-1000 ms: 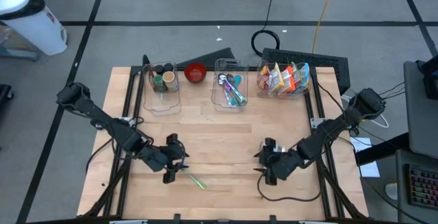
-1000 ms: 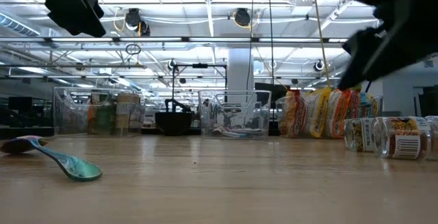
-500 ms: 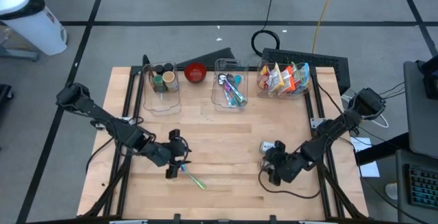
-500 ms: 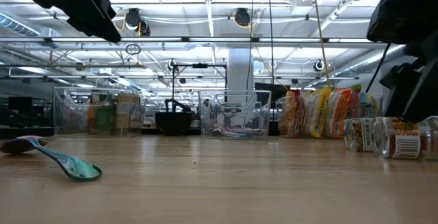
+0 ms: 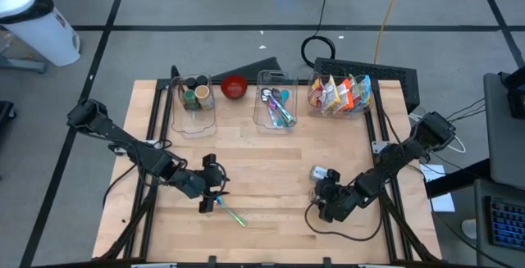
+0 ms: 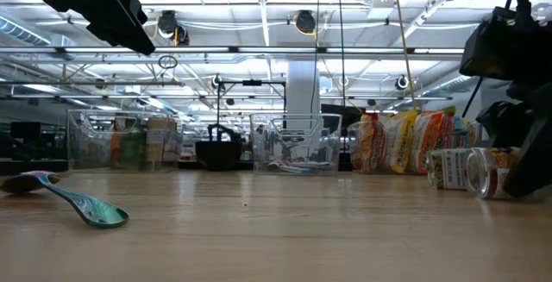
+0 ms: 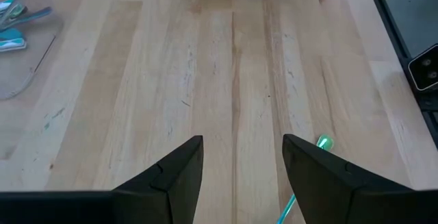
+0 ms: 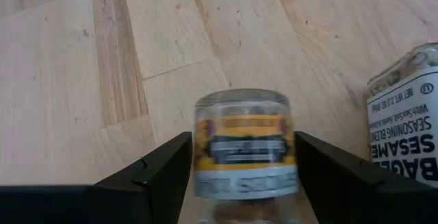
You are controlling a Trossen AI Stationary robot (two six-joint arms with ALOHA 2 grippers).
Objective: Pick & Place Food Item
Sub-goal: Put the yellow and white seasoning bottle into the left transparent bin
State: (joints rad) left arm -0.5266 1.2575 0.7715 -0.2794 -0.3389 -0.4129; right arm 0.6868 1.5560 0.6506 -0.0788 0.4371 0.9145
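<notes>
Glass seasoning jar [image 8: 245, 152] with a yellow label lies between the 2 fingers of the right pincer [image 5: 326, 205], at the near-right part of the wooden counter [image 5: 271, 157]. The fingers flank the jar on both sides; whether they press on it cannot be told, and the jar appears to rest on its side on the counter surface. Just beside the right pincer lies a second jar [image 8: 408, 121], labelled with sesame seasoning text, also on its side. The low view shows both jars next to each other, with the dark right arm directly over them.

Left pincer [image 5: 210, 198] hangs released above the near-left part of the counter, fingers apart and gripping nothing. A green spoon [image 5: 233, 215] lies on the counter just beside and slightly ahead of this pincer; its tip shows next to 1 finger in the left wrist view.

Well beyond both pincers, along the far counter edge, stand a clear bin of jars [image 5: 195, 97], a red bowl [image 5: 234, 87], a clear bin of utensils [image 5: 276, 104] and a bin of snack packets [image 5: 340, 94].
</notes>
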